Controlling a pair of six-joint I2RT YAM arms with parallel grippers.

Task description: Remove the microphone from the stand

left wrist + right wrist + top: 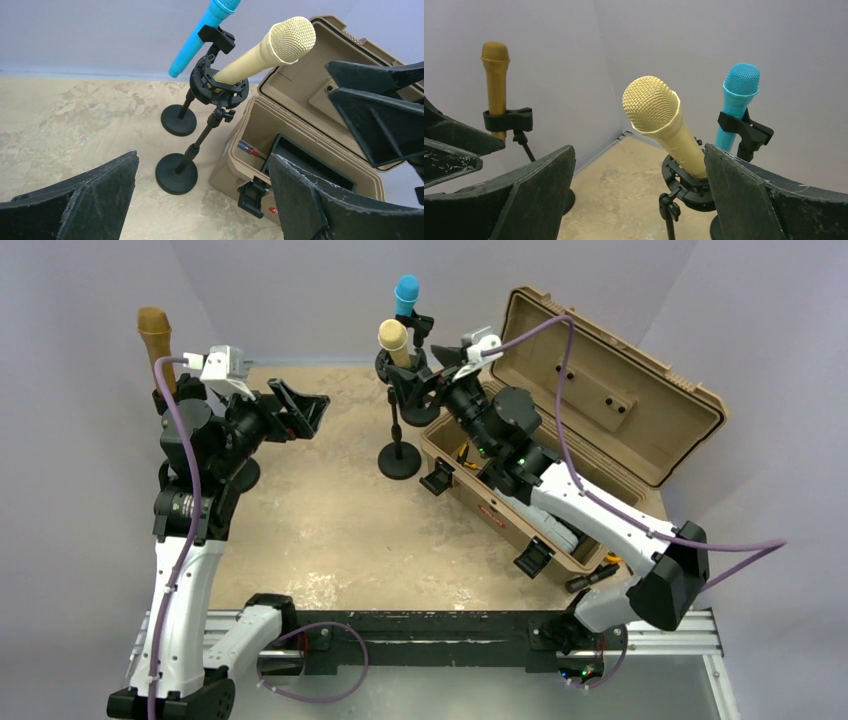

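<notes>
Quickly: right end effector (639, 150) is spread wide and pinches nothing. In its wrist view the two black fingers (751, 200) sit either side of the cream microphone (664, 125) with clear gaps, so no contact. Left end effector (204, 156) is also spread and unloaded. It hangs well apart from the stands, over bare bench (310, 510).

Room: we see open bench left of and in front of the stand (399, 460). It is tight on the other side, where the open tan case (600, 390) sits just beside the stand base. The blue microphone (406, 295) on its own stand is just behind. Walls close the back and left of the bench.

Task thing: the cream microphone has a mesh ball head and a tapered body. It sits tilted in the stand's black ring mount, with the head up.

View differences: the left wrist view shows both round bases on the bench and the inside of the case. The right wrist view shows the mesh head up close, plus the gold microphone (495, 75) clipped upright by the left wall. Only the top view shows both arms, and there the right arm reaches over the case.
</notes>
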